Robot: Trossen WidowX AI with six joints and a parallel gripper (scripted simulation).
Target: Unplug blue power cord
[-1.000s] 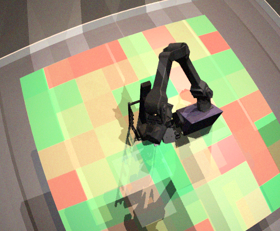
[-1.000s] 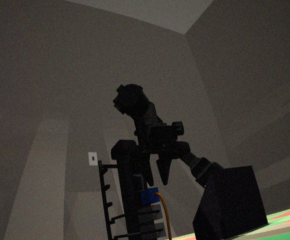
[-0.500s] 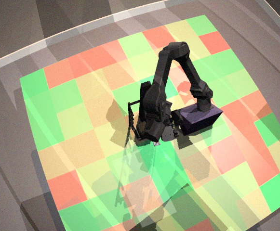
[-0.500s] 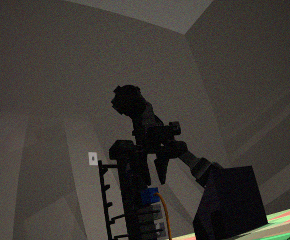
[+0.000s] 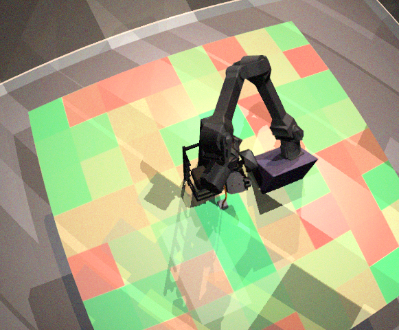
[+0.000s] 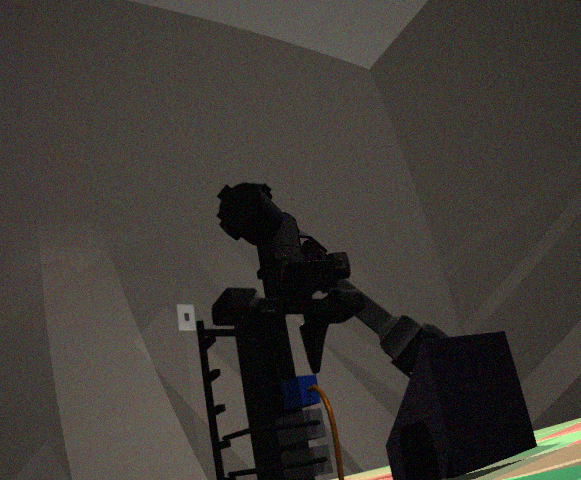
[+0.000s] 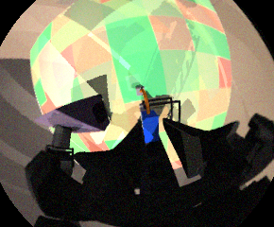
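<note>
Gripper (image 6: pixel 308 361) partly open, holding nothing, fingertips poised just above the blue plug (image 6: pixel 296 391), which sits in the upright power strip (image 6: pixel 300 434); orange cord (image 6: pixel 331 428) hangs down.
</note>
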